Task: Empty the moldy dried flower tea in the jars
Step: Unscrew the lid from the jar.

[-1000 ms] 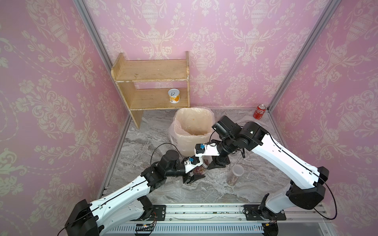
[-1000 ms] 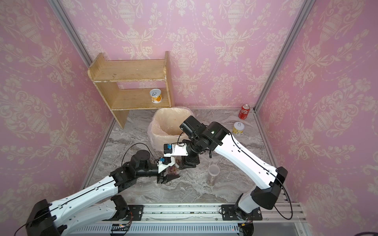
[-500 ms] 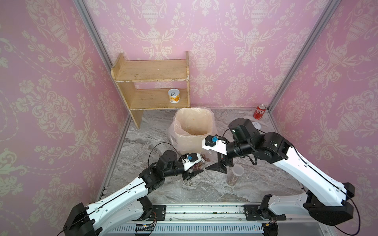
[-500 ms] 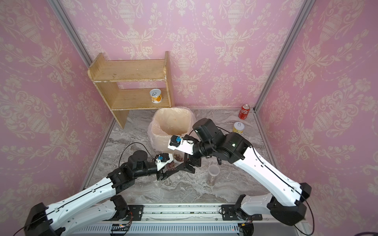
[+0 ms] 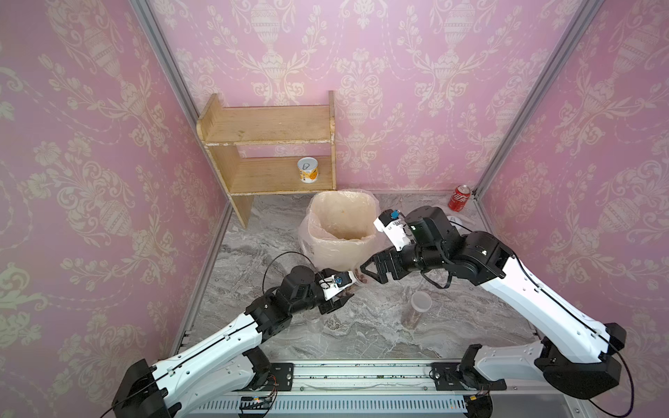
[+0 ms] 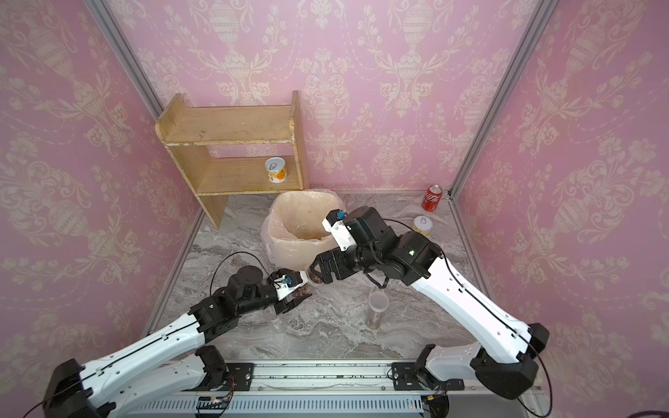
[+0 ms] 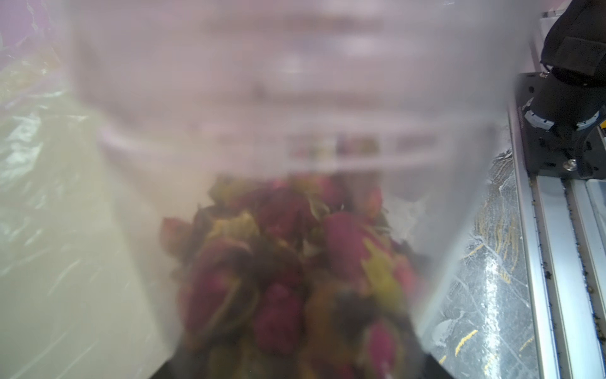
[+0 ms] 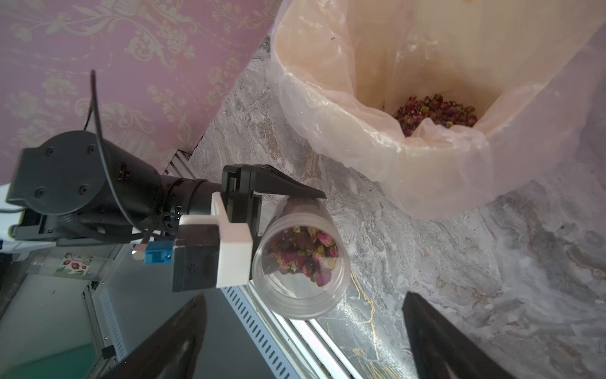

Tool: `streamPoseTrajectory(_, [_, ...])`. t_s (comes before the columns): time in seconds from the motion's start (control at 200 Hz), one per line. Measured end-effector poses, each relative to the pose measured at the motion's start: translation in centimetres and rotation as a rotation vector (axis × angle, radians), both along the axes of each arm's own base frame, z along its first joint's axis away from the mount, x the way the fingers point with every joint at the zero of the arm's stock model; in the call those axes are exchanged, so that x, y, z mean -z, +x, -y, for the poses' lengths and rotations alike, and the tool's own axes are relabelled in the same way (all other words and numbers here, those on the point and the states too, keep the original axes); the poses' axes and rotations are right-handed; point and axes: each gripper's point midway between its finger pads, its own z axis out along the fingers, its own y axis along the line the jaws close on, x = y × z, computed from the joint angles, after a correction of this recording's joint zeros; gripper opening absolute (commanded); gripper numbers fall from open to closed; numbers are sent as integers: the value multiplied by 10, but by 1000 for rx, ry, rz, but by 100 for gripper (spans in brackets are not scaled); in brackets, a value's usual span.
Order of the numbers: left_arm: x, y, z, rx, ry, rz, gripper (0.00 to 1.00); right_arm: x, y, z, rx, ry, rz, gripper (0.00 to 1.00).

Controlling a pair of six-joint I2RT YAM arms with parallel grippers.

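1. In both top views the left gripper (image 5: 350,289) is clamped on a lidded short jar (image 5: 357,280), held tipped in front of the lined waste bin (image 5: 307,231). The right gripper (image 5: 367,271) faces the jar's mouth, jaws spread wide and empty. A tall jar (image 5: 417,309) with a whitish top stands apart on the marble table (image 5: 362,336), with dried rosebud tea (image 5: 410,319) in its bottom
2. Behind the bin a wooden shelf (image 5: 268,126) carries a yellow-white pull-tab tin (image 5: 307,169) whose print is too small to read. A red cola can (image 5: 459,198) stands in the far corner, its white script illegible. A second tin (image 6: 422,225) sits near it, and in a top view the right arm (image 5: 470,253) covers most of it
3. In the left wrist view the short jar's blurred wall blocks nearly everything. Deep red and yellow-green buds are heaped inside, and a printed strip across it cannot be read
4. In the right wrist view one left jaw presses the jar's side, while the wrist camera mount hides the opposite jaw. The clear lid shows buds within, and a further heap lies in the bin. Behind the left arm lies a stickered jar (image 8: 73,264) showing red flowers, no words legible
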Motion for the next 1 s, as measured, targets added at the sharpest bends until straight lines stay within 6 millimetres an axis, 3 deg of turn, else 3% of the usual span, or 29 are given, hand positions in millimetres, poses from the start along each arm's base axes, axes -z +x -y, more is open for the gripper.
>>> streamPoseTrajectory(0.51, [1,3,-2,-12,20,13,24,29,1,-16,47,1,-171,81])
streamPoseTrajectory(0.821, [5,1,-3,-12,34,0,25,36,1,-21,37,-6,-197,70])
streamPoseTrajectory(0.996, [7,1,-4,-12,41,-7,25,37,1,-22,33,-7,-203,75])
